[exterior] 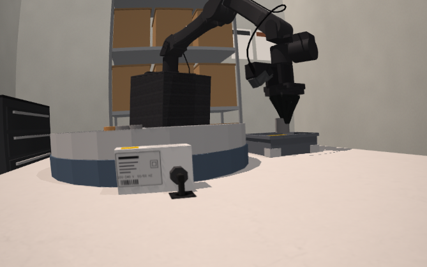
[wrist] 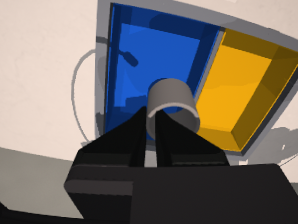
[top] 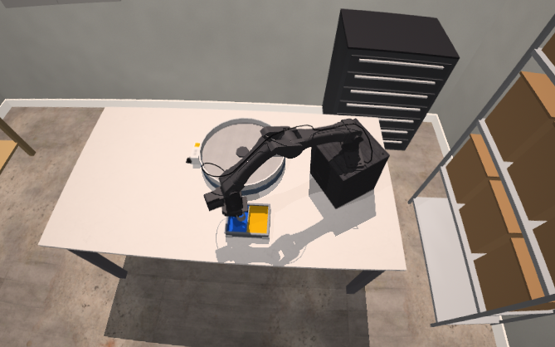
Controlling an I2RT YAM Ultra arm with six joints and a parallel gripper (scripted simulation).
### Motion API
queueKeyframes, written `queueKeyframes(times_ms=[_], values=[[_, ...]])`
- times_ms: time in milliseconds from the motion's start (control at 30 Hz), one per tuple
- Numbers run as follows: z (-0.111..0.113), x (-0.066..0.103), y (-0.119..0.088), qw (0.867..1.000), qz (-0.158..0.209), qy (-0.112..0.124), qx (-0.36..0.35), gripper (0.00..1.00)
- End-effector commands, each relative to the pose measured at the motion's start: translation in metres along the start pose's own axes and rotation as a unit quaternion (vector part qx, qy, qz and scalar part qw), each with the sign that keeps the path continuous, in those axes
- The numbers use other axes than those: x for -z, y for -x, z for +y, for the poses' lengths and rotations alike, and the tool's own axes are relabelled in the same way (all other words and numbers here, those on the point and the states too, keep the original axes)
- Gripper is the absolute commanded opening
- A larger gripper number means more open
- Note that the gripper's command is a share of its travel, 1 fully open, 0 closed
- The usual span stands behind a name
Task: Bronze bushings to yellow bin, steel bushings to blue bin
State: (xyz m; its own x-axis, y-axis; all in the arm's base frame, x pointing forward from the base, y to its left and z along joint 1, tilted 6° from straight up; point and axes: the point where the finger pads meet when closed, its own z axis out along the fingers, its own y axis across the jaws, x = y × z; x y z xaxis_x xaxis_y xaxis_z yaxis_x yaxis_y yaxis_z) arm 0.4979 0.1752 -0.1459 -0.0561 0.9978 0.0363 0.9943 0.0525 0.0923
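Observation:
My gripper [exterior: 286, 122] [wrist: 151, 113] is shut on the wall of a grey steel bushing [exterior: 279, 125] [wrist: 171, 93], one fingertip inside its bore and one outside. The bushing hangs upright over the blue bin [top: 233, 227] [wrist: 155, 47], near the divider. No bushing shows in the visible part of this bin; the rest is hidden by the gripper and the bushing. The yellow bin [top: 258, 219] [wrist: 235, 85] beside it shows no bushing. On the turntable [top: 223, 139] [exterior: 75, 145], a bronze bushing [exterior: 109, 128] and two grey ones [exterior: 122, 127] [exterior: 136, 126] barely show above the rim. The arm hides part of the turntable.
A white box [top: 195, 154] [exterior: 153, 168] with a black knob-like part [exterior: 179, 175] stands beside the turntable. The arm's black pedestal [top: 348, 172] [exterior: 170, 99] stands at the table's right in the top view. The arm reaches over the turntable to the two-part tray.

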Motion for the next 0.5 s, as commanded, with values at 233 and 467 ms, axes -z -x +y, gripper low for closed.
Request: queueKeyframes(times_ms=[233,467], values=[[0.003,0.001,-0.006,1.0,-0.005,0.004,0.003,0.0],[0.008,-0.006,-0.007,1.0,-0.001,0.014,0.003,0.0]])
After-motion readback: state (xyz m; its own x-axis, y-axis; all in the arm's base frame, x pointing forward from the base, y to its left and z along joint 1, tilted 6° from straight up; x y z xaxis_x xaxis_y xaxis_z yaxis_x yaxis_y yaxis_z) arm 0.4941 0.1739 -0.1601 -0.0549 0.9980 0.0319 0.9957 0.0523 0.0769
